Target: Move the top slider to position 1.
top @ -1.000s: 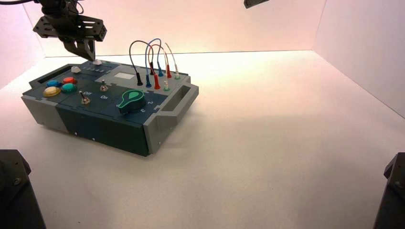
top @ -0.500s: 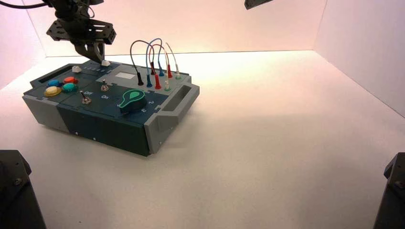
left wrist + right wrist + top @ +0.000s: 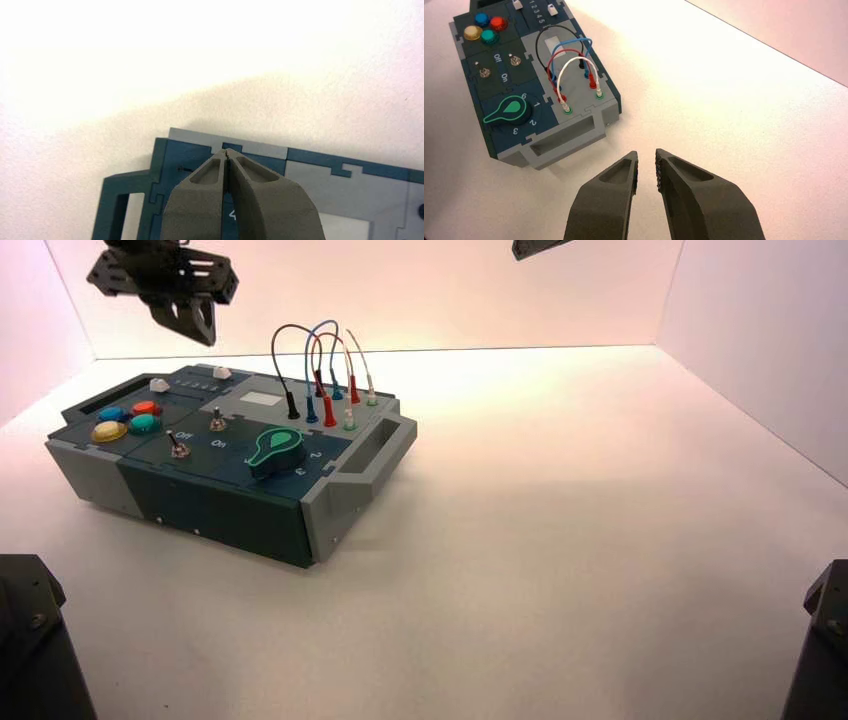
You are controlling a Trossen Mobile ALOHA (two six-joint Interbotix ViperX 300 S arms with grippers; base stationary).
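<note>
Fingertips of the left gripper meet, nothing between them. They hang above the far left part of the box, near its far edge and apart from the top slider. That small white knob sits close to the box's far edge, on the dark blue panel. In the right wrist view it lies toward the 5 end of the printed row, away from the numeral 1; its exact mark I cannot tell. The second white knob is on the same panel, nearer the box's left edge.

Next come four round buttons by the left edge: blue, red, green and yellow. Two silver toggle switches stand between them and the green dial, which is near the box's near right corner. Black, blue, red and white wires arch over the grey panel toward the far right corner.

The box stands at the left of the pale surface. The right gripper waits above that surface, off the box's right side, its fingers apart with nothing between them.
</note>
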